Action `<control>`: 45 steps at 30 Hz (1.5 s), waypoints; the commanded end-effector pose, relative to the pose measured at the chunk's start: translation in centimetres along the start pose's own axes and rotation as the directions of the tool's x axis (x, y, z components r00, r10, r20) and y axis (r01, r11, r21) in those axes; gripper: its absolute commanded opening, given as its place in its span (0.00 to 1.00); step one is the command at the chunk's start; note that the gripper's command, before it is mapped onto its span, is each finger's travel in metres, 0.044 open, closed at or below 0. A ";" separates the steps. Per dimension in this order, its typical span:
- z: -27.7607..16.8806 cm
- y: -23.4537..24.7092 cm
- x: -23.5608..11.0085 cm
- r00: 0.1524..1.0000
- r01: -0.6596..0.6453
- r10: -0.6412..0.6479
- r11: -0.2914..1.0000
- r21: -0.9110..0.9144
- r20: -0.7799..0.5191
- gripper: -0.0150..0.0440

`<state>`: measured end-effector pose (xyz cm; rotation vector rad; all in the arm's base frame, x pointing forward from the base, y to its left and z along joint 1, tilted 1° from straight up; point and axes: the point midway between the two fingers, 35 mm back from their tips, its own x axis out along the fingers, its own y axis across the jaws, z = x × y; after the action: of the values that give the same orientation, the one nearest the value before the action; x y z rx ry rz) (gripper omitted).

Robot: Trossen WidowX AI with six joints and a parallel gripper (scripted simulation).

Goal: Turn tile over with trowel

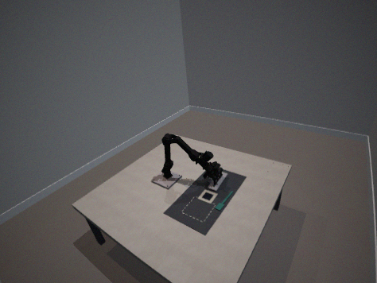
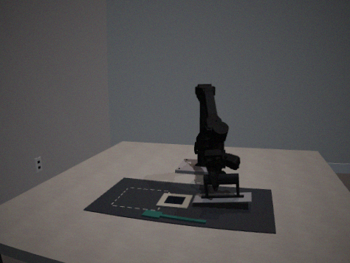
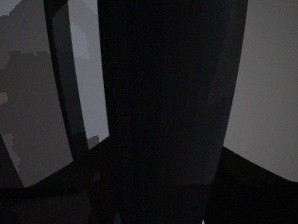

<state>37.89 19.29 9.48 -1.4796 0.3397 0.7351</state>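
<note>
The cream tile (image 1: 202, 198) (image 2: 161, 203) lies flat on the mat (image 1: 236, 180) (image 2: 258, 221), dark square mark up. It lies at one side of the dashed outline (image 1: 203, 221) (image 2: 112, 205), mostly outside it. My gripper (image 1: 214, 175) (image 2: 215, 181) is shut on the black bar handle of the grey trowel (image 1: 221, 182) (image 2: 229, 200). The flat blade is just above the mat, with a dark shadow under it, beside the tile on the side away from the outline. In the wrist view the dark handle (image 3: 165, 100) fills the middle; the fingertips are hidden.
A green spatula-like tool (image 1: 219, 207) (image 2: 151, 213) lies on the mat, along one side of the tile and near a corner of the outline. The arm's base plate (image 1: 159, 182) (image 2: 182, 170) stands on the pale table (image 1: 131, 199) (image 2: 74, 233).
</note>
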 end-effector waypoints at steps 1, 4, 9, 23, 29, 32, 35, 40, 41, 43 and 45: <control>0.1 0.0 0.2 1.000 0.014 -0.014 1.000 -0.001 0.007 0.25; 0.0 0.3 0.5 1.000 0.014 -0.014 1.000 -0.001 0.007 0.25; -0.1 1.0 1.0 1.000 0.014 -0.014 1.000 -0.001 0.007 0.25; -1.4 1.3 1.3 1.000 0.013 -0.013 1.000 -0.002 0.006 0.25; -2.4 1.2 1.3 1.000 0.012 -0.012 1.000 -0.003 0.005 0.25; -2.9 1.1 1.2 1.000 0.012 -0.012 1.000 -0.003 0.005 0.25; -3.4 1.1 1.2 1.000 0.012 -0.012 1.000 -0.003 0.005 0.25; -4.2 1.0 1.1 1.000 0.013 -0.013 1.000 -0.004 0.005 0.25; -4.3 1.0 1.1 1.000 0.013 -0.013 1.000 -0.004 0.004 0.25; -4.7 1.0 1.1 1.000 0.013 -0.013 1.000 -0.004 0.004 0.25; -5.0 1.0 1.1 1.000 0.013 -0.013 1.000 -0.004 0.004 0.25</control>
<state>38.87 15.80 7.59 -1.4761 0.3105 0.7488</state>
